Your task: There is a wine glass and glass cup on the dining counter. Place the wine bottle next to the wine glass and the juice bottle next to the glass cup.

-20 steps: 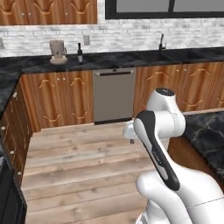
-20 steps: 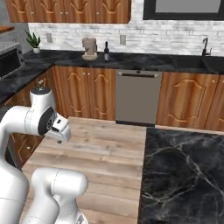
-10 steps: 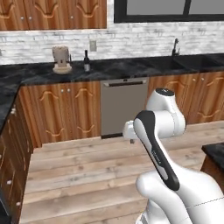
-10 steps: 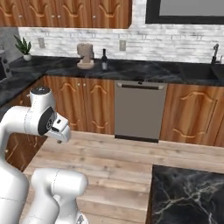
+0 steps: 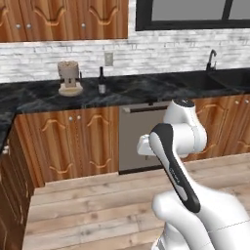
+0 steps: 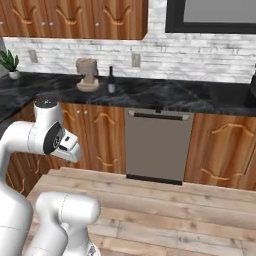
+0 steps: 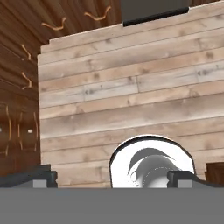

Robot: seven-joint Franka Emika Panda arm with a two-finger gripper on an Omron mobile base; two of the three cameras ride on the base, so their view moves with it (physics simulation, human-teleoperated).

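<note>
My gripper (image 7: 109, 177) hangs spread wide and empty, pointing down at the plank floor (image 7: 131, 87); its two dark fingertips (image 7: 39, 177) stand well apart with nothing between them.

The thing I judge I need first, the wine bottle (image 5: 101, 82), lies far from my hand: ahead and above, upright on the narrow black worktop (image 5: 146, 90) along the back wall, its long axis vertical, slim dark body and narrow neck. In the right base view the wine bottle (image 6: 111, 81) stands just beside a tan appliance (image 6: 87, 75) on a round base, probably a coffee machine, and left of the dishwasher (image 6: 157, 145) set under the worktop. So the reach, as I judge it, must go up and forward, over the cupboard fronts, and the hand has to turn from facing the floor to meet an upright bottle from the side.

Counting: one wine bottle, one tan appliance, one potted plant (image 6: 9, 62) at the far left of the worktop, one tap (image 5: 211, 58) at the sink. I have one arm, so no choice of hand arises.
</note>
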